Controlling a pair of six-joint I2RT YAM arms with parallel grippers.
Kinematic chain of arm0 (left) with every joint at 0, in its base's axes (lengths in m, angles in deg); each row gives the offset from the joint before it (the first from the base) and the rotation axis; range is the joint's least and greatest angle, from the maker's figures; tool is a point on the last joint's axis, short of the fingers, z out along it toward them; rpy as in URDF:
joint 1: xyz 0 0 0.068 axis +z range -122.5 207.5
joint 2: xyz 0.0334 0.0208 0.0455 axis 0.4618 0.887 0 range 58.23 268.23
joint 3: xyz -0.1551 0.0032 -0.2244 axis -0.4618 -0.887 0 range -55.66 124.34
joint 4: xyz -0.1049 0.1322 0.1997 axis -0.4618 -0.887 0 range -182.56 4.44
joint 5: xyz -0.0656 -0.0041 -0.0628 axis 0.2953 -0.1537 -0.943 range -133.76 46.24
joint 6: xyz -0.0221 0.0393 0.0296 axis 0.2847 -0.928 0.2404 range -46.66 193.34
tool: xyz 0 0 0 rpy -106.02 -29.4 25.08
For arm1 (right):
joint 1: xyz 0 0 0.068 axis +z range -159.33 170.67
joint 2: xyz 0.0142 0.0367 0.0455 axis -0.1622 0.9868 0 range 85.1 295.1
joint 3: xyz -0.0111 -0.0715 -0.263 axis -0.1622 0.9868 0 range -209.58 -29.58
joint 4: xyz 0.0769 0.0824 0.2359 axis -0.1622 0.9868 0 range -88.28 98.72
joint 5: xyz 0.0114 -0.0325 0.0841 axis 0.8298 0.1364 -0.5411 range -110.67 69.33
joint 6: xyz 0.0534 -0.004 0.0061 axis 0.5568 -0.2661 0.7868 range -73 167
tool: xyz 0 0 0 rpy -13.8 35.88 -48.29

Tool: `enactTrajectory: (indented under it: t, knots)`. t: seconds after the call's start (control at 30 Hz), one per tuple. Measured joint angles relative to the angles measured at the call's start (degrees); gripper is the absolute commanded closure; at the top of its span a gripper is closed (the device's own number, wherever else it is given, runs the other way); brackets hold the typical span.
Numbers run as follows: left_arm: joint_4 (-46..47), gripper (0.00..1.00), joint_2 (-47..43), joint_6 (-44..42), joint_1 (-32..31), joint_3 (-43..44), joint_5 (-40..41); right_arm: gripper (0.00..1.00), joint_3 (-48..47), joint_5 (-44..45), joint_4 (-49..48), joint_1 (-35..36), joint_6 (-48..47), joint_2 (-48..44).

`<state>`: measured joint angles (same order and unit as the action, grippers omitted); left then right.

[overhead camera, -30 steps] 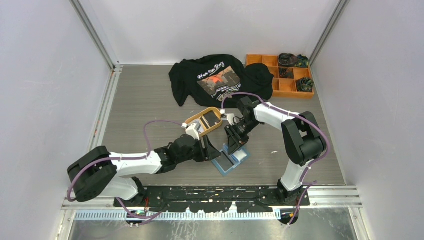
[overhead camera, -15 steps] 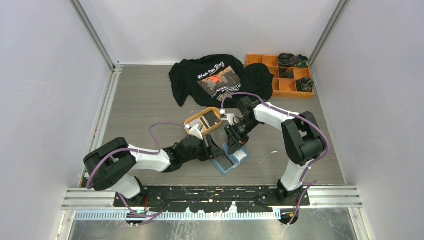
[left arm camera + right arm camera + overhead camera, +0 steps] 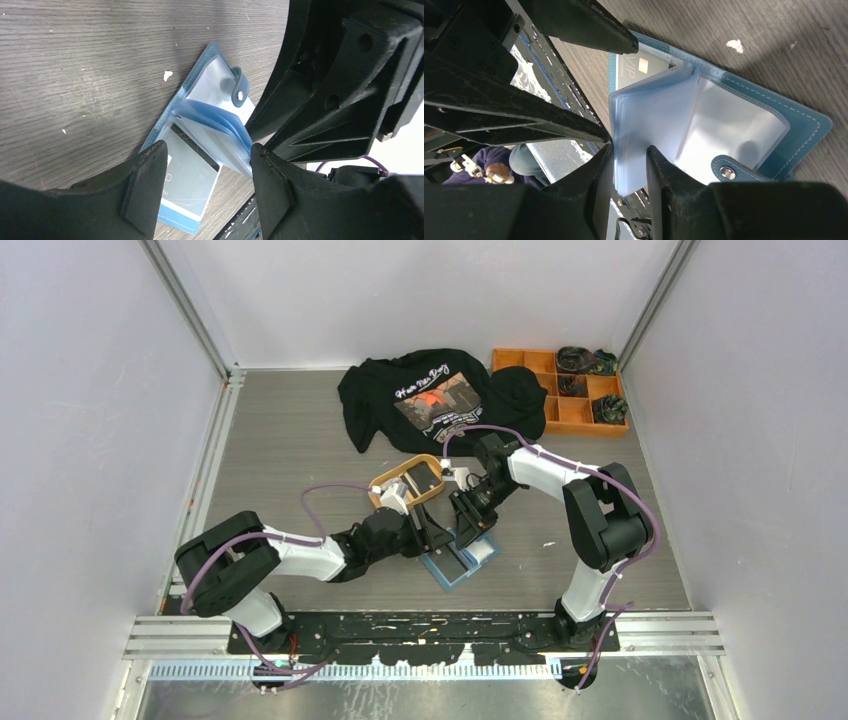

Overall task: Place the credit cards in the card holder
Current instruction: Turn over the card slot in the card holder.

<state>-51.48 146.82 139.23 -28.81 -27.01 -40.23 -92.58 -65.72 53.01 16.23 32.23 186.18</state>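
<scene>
1. Right fingers (image 3: pixel 596 200) pinch the card holder's (image 3: pixel 769 125) blue sleeves upright off the counter (image 3: pixel 280 440).
2. Open and empty, the left fingers (image 3: pixel 145 190) straddle the card holder's left half, where one card (image 3: pixel 192 172) sits pocketed.
3. Behind the card holder, the orange tray (image 3: pixel 418 457) lies closest to my left arm; I can't make out loose cards.

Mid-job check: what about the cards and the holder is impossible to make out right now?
Top view: the card holder is partly covered by the left gripper and right gripper; its pockets are too small to read.
Top view: the oval tray is too small for a card count.
Right wrist: the frosted sleeves hide whether cards sit inside.
</scene>
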Motion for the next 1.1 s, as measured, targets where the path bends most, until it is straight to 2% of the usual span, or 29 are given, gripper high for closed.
enactTrajectory:
  t: [0.27, 0.87, 1.1]
  knots:
    - [0.7, 0.42, 2.3, 0.3, 0.6, 0.5, -0.1, 0.64, 0.0, 0.0, 0.0, 0.0, 0.0, 0.0]
    - [1.8, 0.44, 2.4, 1.2, 1.1, 0.4, -0.2, 0.59, 0.0, 0.7, 1.0, -0.3, -1.4, -0.1]
    - [2.6, 0.45, 2.4, 1.2, 1.3, -0.3, -0.2, 0.54, 0.0, 1.5, 1.3, -0.5, -3.9, -3.5]
